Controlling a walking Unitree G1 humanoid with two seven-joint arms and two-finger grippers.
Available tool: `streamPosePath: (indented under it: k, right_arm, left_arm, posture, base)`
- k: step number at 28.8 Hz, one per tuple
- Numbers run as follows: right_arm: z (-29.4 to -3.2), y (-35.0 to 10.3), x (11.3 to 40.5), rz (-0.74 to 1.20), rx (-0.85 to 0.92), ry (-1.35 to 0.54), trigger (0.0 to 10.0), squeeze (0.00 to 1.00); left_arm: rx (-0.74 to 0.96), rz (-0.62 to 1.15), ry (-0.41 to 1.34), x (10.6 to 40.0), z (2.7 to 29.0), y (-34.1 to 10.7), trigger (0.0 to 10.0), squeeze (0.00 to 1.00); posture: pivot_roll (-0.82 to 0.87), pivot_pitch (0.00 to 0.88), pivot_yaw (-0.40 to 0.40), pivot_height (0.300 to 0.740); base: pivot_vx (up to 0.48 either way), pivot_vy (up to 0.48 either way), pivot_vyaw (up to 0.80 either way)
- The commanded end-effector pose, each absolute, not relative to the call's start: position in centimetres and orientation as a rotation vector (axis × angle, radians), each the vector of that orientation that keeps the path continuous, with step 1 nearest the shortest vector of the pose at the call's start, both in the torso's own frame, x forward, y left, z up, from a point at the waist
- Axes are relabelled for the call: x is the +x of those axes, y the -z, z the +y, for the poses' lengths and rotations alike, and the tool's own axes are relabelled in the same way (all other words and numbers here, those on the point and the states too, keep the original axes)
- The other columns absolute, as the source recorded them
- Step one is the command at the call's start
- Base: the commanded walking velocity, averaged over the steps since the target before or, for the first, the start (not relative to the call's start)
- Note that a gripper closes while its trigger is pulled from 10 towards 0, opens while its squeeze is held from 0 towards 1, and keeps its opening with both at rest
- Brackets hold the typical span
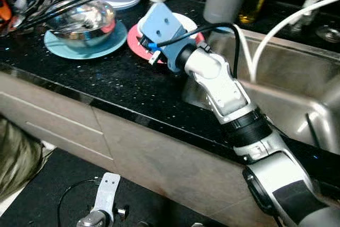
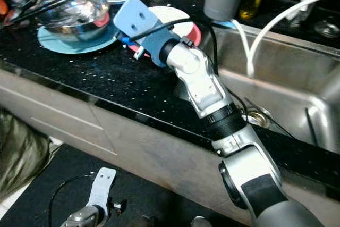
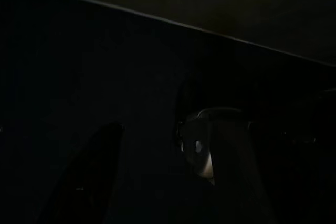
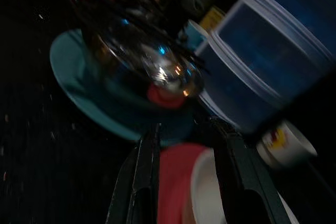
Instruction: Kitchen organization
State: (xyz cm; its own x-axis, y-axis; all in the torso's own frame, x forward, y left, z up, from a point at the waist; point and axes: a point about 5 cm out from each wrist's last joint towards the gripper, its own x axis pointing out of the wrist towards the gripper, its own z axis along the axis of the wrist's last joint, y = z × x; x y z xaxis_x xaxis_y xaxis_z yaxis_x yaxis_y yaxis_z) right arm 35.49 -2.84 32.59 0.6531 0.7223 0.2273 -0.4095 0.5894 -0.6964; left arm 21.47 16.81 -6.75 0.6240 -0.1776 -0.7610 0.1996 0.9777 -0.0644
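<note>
Black speckled stone bench [image 1: 95, 86] carries a round pink plate [image 4: 176, 182] under a smaller white plate [image 4: 210, 192]. Right gripper [image 4: 191, 145], fingers apart, hovers over the pink plate, as its wrist view shows. Left gripper [image 3: 157, 182]: hangs idle, dark.

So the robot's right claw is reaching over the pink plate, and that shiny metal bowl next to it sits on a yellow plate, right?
Not quite: the metal bowl sits on a teal plate, not a yellow one, as the left eye view shows. The rest holds: the right claw is over the pink plate.
</note>
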Motion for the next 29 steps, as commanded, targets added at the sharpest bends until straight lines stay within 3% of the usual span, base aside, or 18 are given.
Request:
streamPosePath:
  k: [1, 29]
  right_arm:
    - [-3.1, -32.9, 35.6, -0.54, -0.638, -0.686, 10.0, 0.0]
    - [-8.7, -34.6, 37.9, -0.505, -0.661, -0.455, 10.0, 0.0]
  left_arm:
    - [0.029, 0.909, 0.22, 20.5, 16.9, 7.3, 10.0, 0.0]
    - [0.032, 0.909, 0.224, 20.6, 17.0, 7.3, 10.0, 0.0]
  posture:
    - [0.03, 0.157, -0.037, 0.74]
    - [0.02, 0.157, -0.033, 0.74]
  base:
    - [0.0, 0.0, 0.76]
    - [0.0, 0.0, 0.75]
